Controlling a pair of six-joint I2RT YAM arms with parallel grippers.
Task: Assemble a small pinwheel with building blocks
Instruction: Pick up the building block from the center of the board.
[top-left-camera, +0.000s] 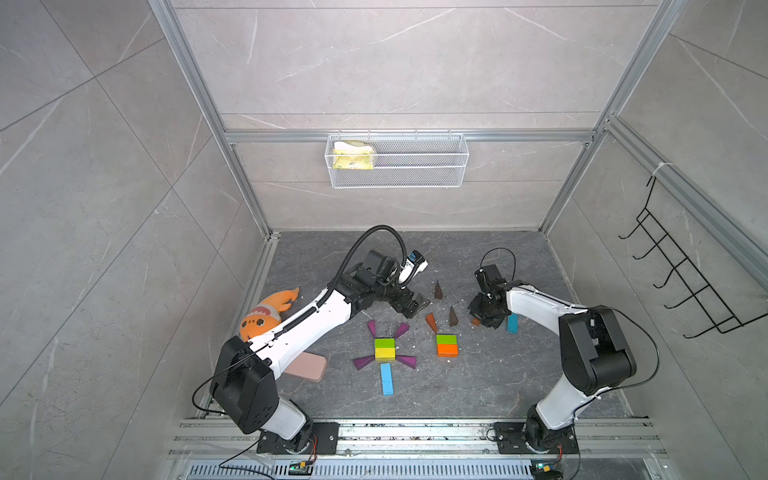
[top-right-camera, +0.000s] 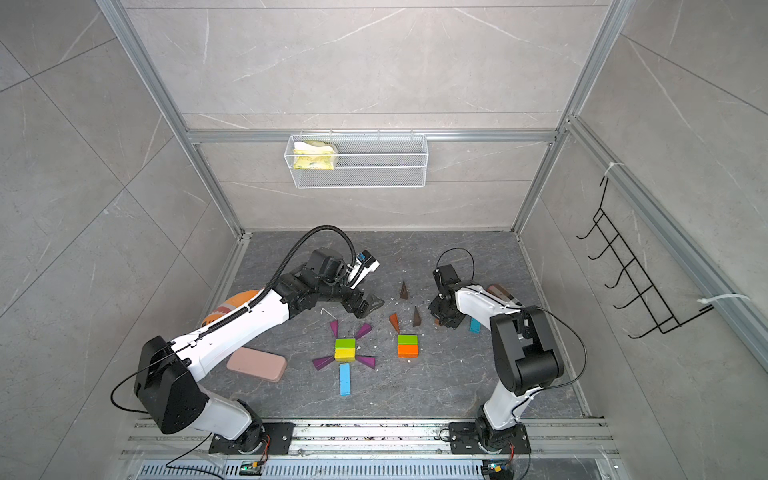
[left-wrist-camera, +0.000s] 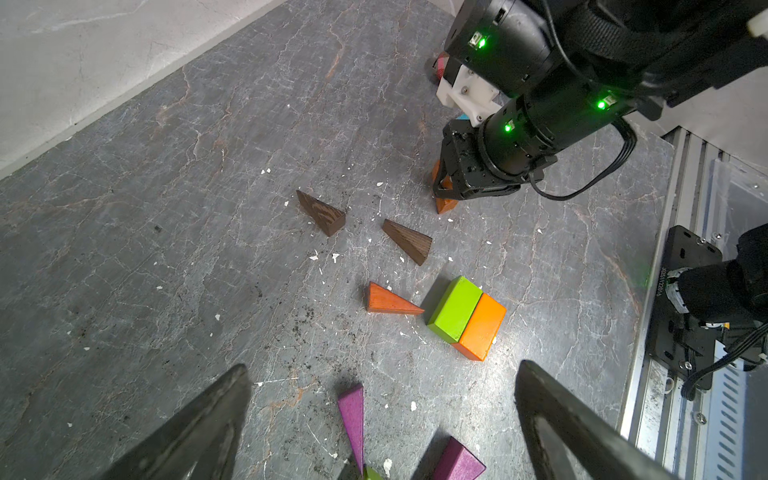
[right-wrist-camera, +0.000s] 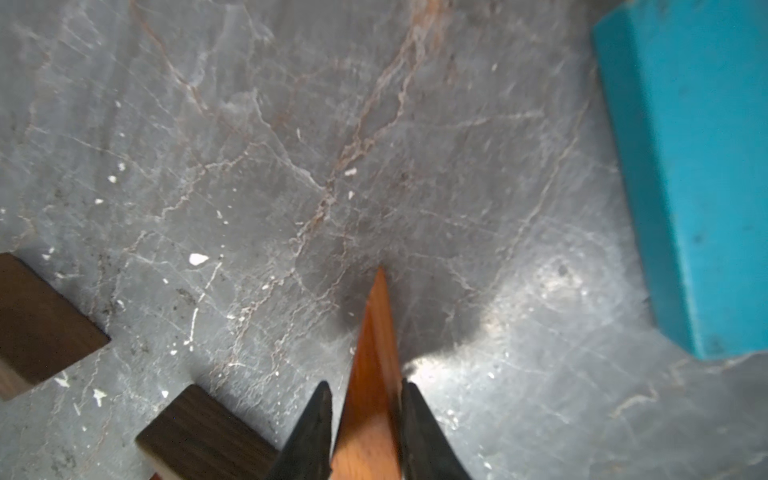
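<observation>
My right gripper (right-wrist-camera: 366, 384) is down on the floor, part open around an upright orange wedge (right-wrist-camera: 374, 353), one finger on each side of it. A blue bar (right-wrist-camera: 685, 166) lies just beside it. In both top views a green (top-left-camera: 384, 343) and yellow block (top-left-camera: 384, 353) sit together with several purple wedges (top-left-camera: 363, 363) fanned round them and a blue bar (top-left-camera: 386, 378) below. To their right sit a green-and-orange block pair (top-left-camera: 447, 345), a second orange wedge (top-left-camera: 431, 322) and two brown wedges (top-left-camera: 453, 316). My left gripper (left-wrist-camera: 384, 368) hangs open and empty above the purple wedges (left-wrist-camera: 353, 415).
An orange plush fish (top-left-camera: 266, 316) and a pink oblong pouch (top-left-camera: 309, 368) lie under my left arm. A wire basket (top-left-camera: 397, 160) hangs on the back wall and a black hook rack (top-left-camera: 685, 282) on the right wall. Metal rails (top-left-camera: 415, 432) run along the front edge.
</observation>
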